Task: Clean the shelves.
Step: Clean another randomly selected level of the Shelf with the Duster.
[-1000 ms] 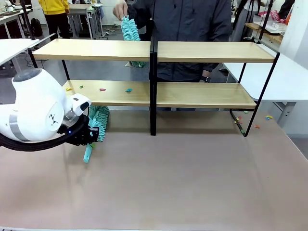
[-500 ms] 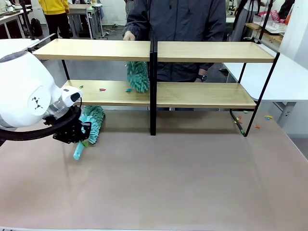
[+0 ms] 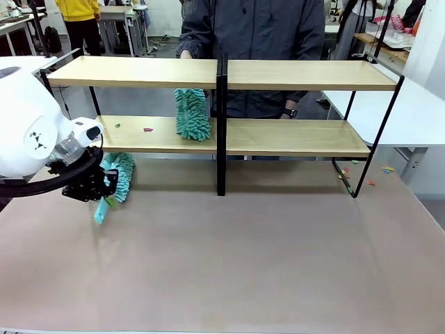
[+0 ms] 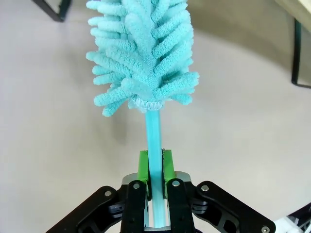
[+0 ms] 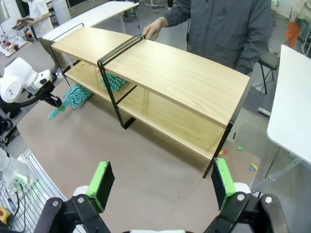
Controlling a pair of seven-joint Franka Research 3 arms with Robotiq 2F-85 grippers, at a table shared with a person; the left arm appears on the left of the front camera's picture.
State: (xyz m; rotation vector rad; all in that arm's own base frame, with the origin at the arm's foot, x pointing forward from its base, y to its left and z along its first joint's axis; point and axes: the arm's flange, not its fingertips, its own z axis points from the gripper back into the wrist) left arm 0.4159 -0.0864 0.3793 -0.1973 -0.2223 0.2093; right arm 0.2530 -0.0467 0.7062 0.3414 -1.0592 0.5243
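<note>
Gripping the duster stem in the left gripper, low by the shelves' left end; right gripper held wide apart above. Best to lift, level the head, sweep scraps off the lower board.

A: Starting with the left arm?
B: White, rounded glossy shell, small black marks on its side, silver ring near the wrist, black cable curving underneath.
A: Now the left gripper?
B: Black linkage bars, silver screws at the pivots, bright green pads. Same build on the right gripper.
A: And the person?
B: Dark grey jacket with long sleeves; dark band at one wrist, probably a watch.
</note>
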